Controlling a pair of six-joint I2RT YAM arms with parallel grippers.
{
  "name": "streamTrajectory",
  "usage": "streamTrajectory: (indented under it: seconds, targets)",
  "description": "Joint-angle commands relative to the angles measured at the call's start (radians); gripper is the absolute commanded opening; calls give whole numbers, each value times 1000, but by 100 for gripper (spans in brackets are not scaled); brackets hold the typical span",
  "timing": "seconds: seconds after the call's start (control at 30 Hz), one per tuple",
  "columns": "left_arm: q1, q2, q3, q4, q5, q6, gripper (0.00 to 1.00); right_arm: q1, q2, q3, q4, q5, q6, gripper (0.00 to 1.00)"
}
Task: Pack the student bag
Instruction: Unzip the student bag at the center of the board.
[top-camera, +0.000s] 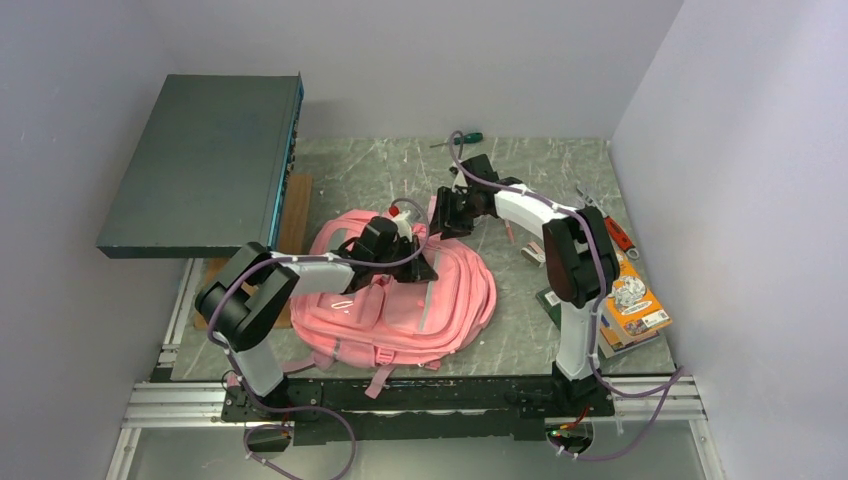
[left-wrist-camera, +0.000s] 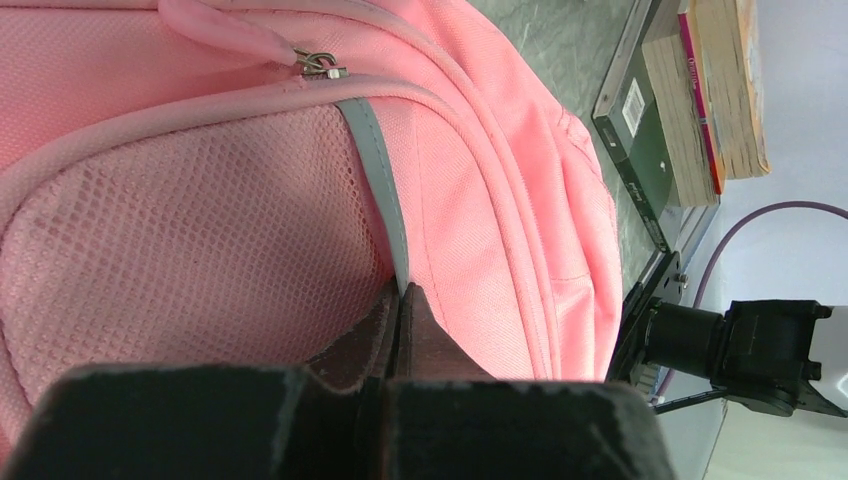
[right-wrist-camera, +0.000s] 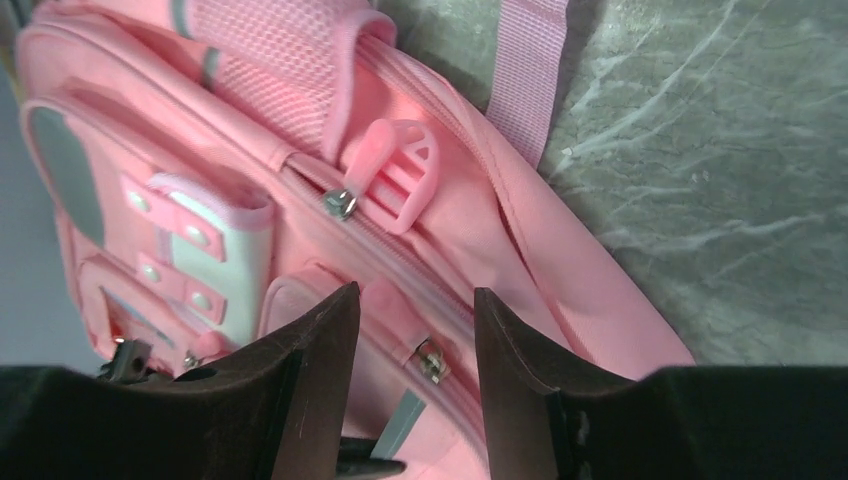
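Soft pink fabric backpack (top-camera: 420, 310) flat on the grey marbled table (top-camera: 520, 325)

Top view: it lies left of centre, both my arms over it. Left wrist: my left gripper (left-wrist-camera: 403, 292) is closed tight at the grey trim strip (left-wrist-camera: 385, 190) — whether it pinches fabric, I cannot tell. Right wrist: my right gripper (right-wrist-camera: 415, 295) is half open above a metal zip pull (right-wrist-camera: 430, 358) — empty.

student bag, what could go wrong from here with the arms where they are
1. The left end effector is shut on only a thin fold at the grey trim of the student bag; the soft fabric could slip out if pulled.
2. The right end effector stands open astride a small zipper pull; if it closes slightly off, it may catch fabric instead of the pull.
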Motion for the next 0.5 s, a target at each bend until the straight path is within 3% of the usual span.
streamTrajectory:
  seconds: [0.0,0.23,0.47]
  targets:
    - [5,6,-68,6,-22,-7,0,5,17,73,-13,29,-20,47]
    - [6,22,-103,62,-19,-29,0,49,29,84,-6,41,-97,40]
    - [5,21,-114,55,-29,-39,0,102,37,123,-73,164,-215,42]
